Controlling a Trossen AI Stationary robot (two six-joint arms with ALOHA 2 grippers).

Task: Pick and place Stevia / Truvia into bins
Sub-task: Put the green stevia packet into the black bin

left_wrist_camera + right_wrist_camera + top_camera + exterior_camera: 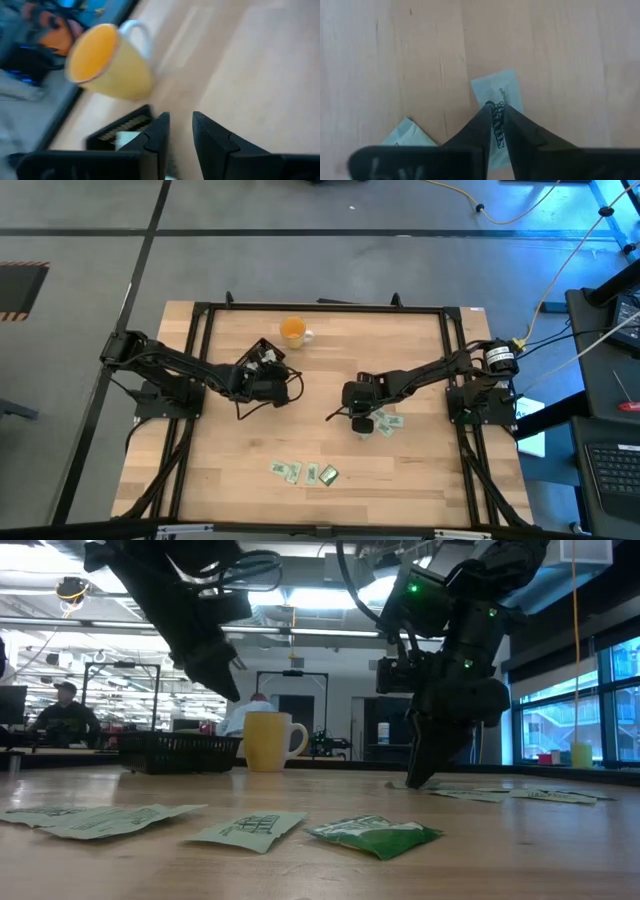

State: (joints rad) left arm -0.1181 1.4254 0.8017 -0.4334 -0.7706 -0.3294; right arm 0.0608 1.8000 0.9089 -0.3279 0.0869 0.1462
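Nearest the front edge of the table (pixel 220 500), a few packets (pixel 300 472) lay flat in a small row. They waited there, with no gripper near them. In the low view they looked big and close, one green and the others pale.

A little farther back, toward the right edge, the right gripper (pixel 494 117) pointed straight down at the wood. Its two fingers were pinched almost together, and their tips pressed on one pale packet (pixel 496 120). They looked to be nipping that packet so it could be lifted, but it still lay flat on the table. It was probably not held firmly yet. More packets (pixel 386 421) lay just beside it, with bare wood between.

Farther back, near the middle of the table, the left gripper (pixel 181 131) hung in the air. Its fingers had a small gap between them and held nothing. The black tray (pixel 120 131) sat right below it, and a pale packet (pixel 126 137) seemed to lie inside. That arm was likely there to drop packets in.

Nearest the back edge stood an orange cup (pixel 292 331), just beside the tray. It was not part of the job.
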